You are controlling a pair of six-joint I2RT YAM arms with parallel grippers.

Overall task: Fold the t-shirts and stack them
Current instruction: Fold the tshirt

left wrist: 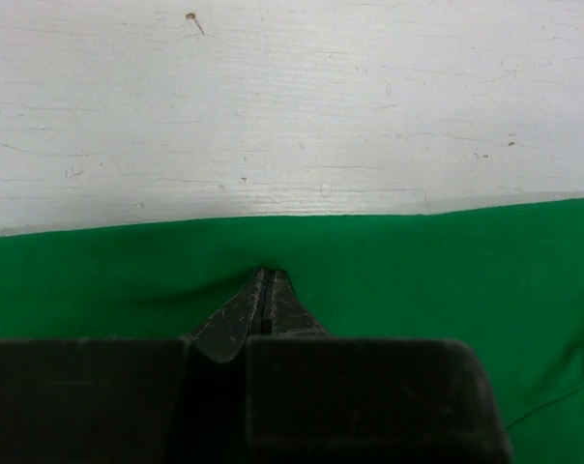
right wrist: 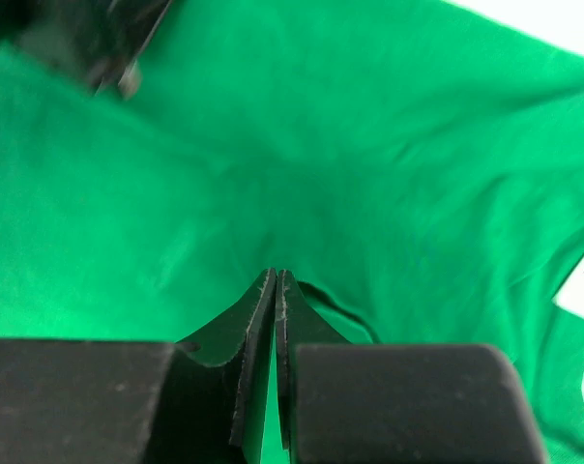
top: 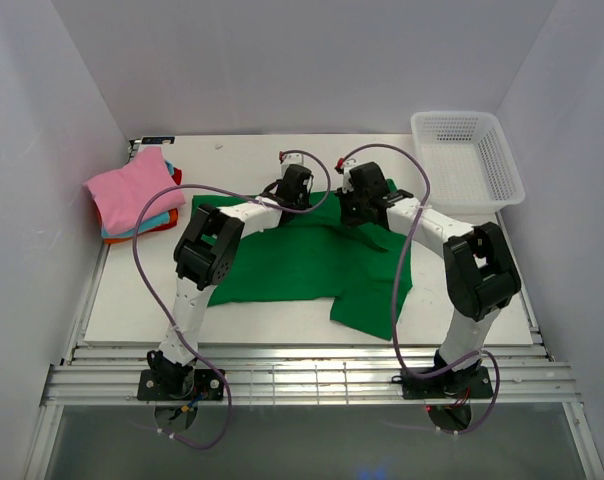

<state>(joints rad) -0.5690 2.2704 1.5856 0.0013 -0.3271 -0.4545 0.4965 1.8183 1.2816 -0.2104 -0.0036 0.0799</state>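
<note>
Bench point(top: 282, 322): white board. The arms reach away from us towards its far half.

Green t-shirt point(top: 302, 265): the biggest item. It lies spread over mid-bench, mostly flat, with one flap hanging forward on the right side and creases running towards the far edge. It is not yet folded.

Basket point(top: 467, 155): white mesh, at the far right corner, well apart from the cloth.

Folded stack point(top: 132, 190): at the far left, pink on top, with teal and orange-red edges showing beneath. It sits near the green shirt's left corner.

Left tool point(left wrist: 266, 290): its fingers are pressed together on the shirt just inside its far edge. The cloth puckers towards the tips, so we judge it to be pinching the fabric. Bare bench lies beyond.

Right tool point(right wrist: 276, 290): its fingers are closed, with green showing between them, and it is moving above the shirt, holding nothing.

Risks, as we judge them:
- The left pinch looks shallow and close to the tips. A quick pull could slip the cloth out of that tool, which would leave a skewed fold.
- The two tools sit close together, so the outer corners may sag and drag when the cloth is lifted.
- The forward flap could tuck under and bunch.
- A sweep to the left could catch the stack and knock it askew.
</note>
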